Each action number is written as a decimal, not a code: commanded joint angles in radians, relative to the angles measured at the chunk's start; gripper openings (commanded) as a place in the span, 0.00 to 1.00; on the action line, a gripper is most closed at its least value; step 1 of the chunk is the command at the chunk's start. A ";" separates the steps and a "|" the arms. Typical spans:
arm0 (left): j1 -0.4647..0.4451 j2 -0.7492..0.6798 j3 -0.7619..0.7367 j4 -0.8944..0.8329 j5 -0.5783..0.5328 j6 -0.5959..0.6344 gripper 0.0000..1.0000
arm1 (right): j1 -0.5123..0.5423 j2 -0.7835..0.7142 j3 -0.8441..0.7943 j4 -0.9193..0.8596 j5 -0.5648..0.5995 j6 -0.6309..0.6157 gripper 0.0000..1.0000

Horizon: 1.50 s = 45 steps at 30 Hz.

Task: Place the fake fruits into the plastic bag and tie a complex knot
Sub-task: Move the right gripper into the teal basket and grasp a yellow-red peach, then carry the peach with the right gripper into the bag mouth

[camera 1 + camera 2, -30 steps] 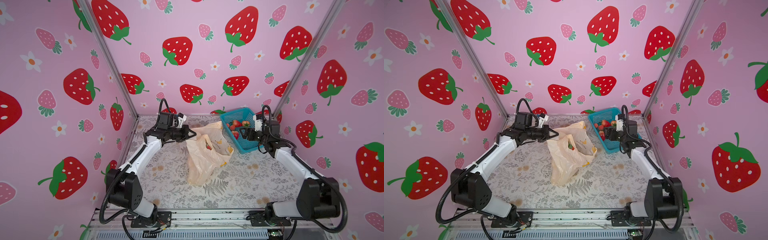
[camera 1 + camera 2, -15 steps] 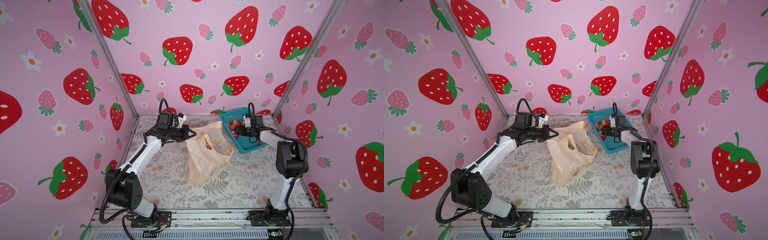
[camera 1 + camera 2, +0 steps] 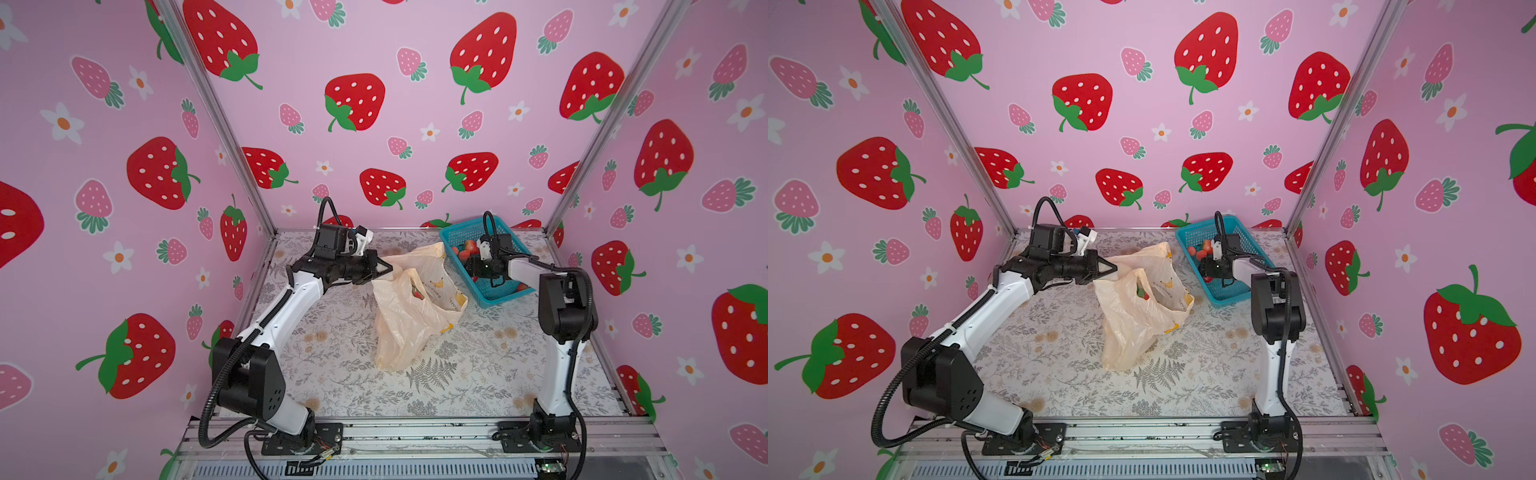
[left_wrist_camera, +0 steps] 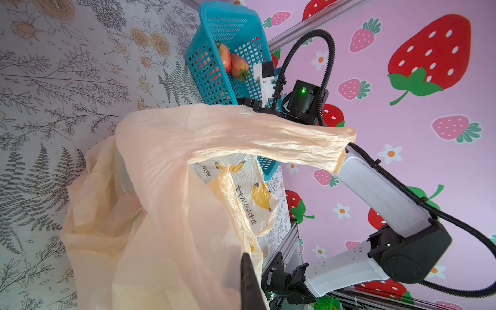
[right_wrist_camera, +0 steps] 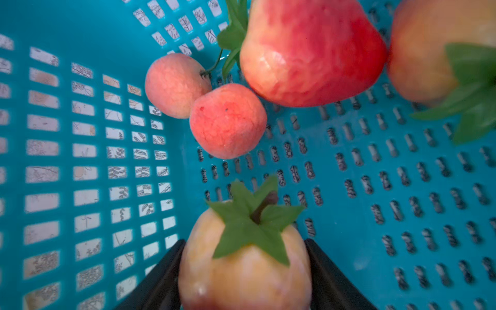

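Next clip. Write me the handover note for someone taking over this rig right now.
The left hand is shut on the bag at its rim, holding it open.
The right hand is in the basket, gripping a pale fruit, not lifted.
Done: at least one red fruit shows in the bag.
Left: bag the pale fruit and the others in the basket, then tie the knot.

Walls (image 3: 291,50): three, pink, printed with large red and small pink strawberries and white flowers.
Corner posts (image 3: 222,124): two, silvery metal, leaning outward toward the top.
Floor (image 3: 332,374): pale sheet patterned with grey ferns and tan blooms.
Front rail (image 3: 415,434): slotted, probably aluminium.
Light: soft, even, faint shadows.
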 commanded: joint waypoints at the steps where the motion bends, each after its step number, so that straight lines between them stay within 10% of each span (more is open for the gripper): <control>1: 0.000 -0.019 0.000 -0.011 0.009 0.009 0.00 | 0.006 0.008 0.023 -0.040 0.019 -0.023 0.61; 10: 0.000 -0.019 -0.001 -0.011 0.011 0.007 0.00 | 0.005 -0.127 0.002 -0.039 0.031 -0.039 0.40; 29: -0.001 -0.011 -0.004 -0.005 0.011 0.000 0.00 | 0.173 -0.947 -0.606 0.227 -0.226 -0.019 0.34; 45: -0.012 -0.021 -0.007 -0.008 0.003 0.006 0.00 | 0.419 -0.644 -0.512 0.328 0.044 0.004 0.34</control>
